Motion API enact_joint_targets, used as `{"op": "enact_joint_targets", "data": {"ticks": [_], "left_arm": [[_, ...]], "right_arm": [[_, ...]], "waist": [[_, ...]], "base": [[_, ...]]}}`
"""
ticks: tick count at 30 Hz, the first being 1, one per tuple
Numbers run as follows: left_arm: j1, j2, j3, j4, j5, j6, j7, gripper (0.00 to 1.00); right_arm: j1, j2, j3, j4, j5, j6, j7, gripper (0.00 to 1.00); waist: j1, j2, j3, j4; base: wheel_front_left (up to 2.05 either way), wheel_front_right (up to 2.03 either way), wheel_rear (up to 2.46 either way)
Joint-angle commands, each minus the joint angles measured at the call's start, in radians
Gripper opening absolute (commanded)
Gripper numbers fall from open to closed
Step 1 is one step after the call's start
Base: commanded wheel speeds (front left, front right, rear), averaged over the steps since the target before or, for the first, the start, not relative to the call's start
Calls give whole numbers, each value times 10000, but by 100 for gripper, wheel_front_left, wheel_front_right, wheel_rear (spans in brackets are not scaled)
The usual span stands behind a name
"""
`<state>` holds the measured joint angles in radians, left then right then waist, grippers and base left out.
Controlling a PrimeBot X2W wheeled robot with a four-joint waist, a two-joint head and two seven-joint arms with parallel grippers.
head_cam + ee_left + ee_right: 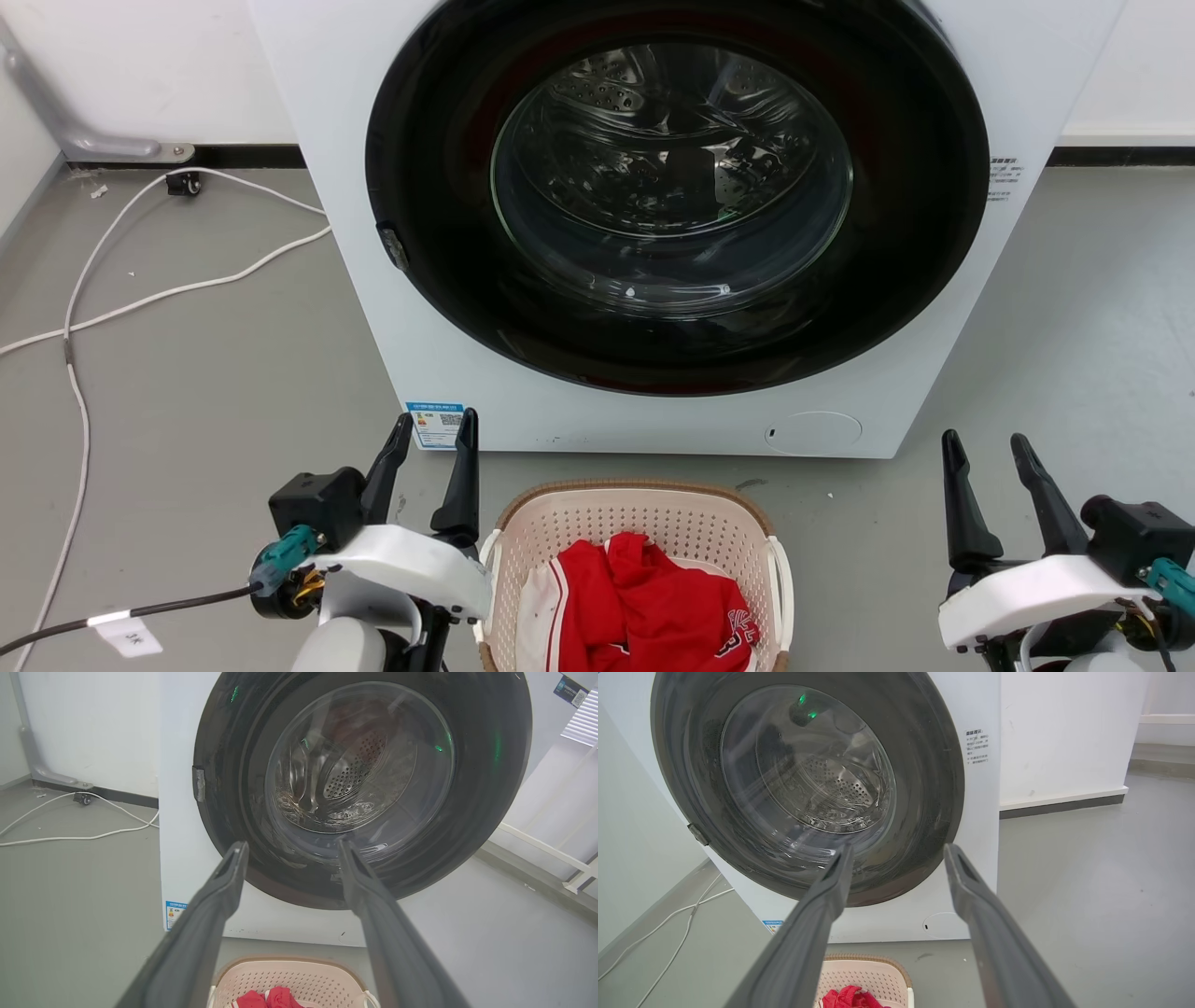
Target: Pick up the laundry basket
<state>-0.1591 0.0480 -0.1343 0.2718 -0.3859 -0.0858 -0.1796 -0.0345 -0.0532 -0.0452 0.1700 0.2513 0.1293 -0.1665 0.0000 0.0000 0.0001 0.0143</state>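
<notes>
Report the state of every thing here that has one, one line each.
laundry basket: upright on the floor, partly filled, ungripped.
red garment: crumpled inside the laundry basket.
washing machine door: shut.
left gripper: open, empty.
right gripper: open, empty, apart from the laundry basket.
white cable: lying loose on the floor.

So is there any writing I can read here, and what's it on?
Blue-topped sticker, washing machine front: too small to read.
Notice sticker, machine's right edge: too small.
White lettering on red garment: creased, unreadable.
White cable tag: perhaps "3K", unsure.
</notes>
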Motion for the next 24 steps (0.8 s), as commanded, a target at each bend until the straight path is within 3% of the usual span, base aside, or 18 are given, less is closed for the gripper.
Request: {"op": "enact_joint_targets", "data": {"ticks": [1,24], "left_arm": [[-203,30,-57,-3,303,60,-96,100],[-357,33,-369,552,2381,360,-575,100]], "right_arm": [[51,12,14,-102,-303,21,-45,100],[245,35,-5,-143,-2007,13,-102,100]], "waist": [[0,0,-1,0],[0,0,-23,17]], "base": [[0,0,0],[0,0,0]]}}
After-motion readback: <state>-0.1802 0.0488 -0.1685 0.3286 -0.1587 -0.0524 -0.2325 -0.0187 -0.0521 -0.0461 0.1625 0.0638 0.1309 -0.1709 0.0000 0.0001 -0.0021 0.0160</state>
